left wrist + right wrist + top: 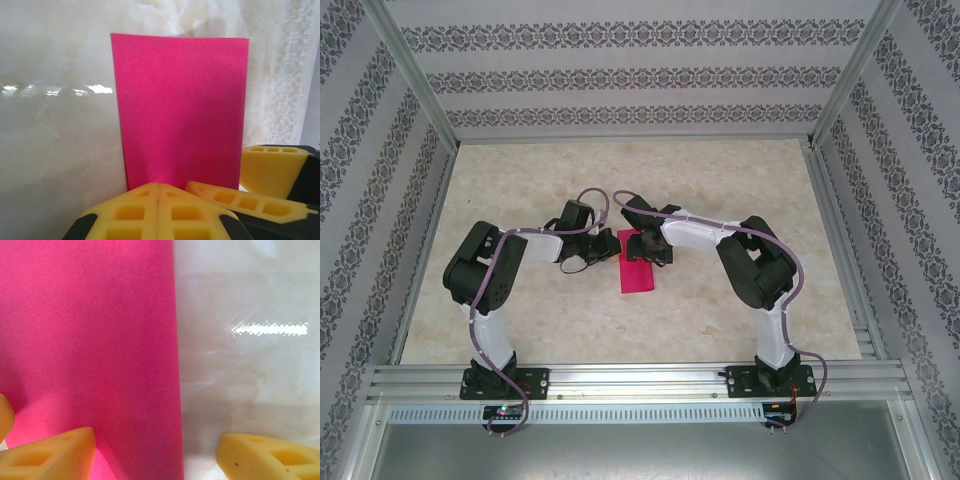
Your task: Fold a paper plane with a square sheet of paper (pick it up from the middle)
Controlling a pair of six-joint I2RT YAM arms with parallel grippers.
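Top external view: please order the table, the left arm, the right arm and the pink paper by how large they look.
Largest: table.
Next: left arm and right arm, which look alike, so I do not rank them.
Smallest: pink paper.

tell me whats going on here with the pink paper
Two robot arms are working on a pink sheet of paper lying flat on the table. It shows as a rectangle, so it may already be folded in half. The left pincer is shut at one edge of it. The right pincer is open, with an edge of the sheet between its fingers. No plane shape yet.
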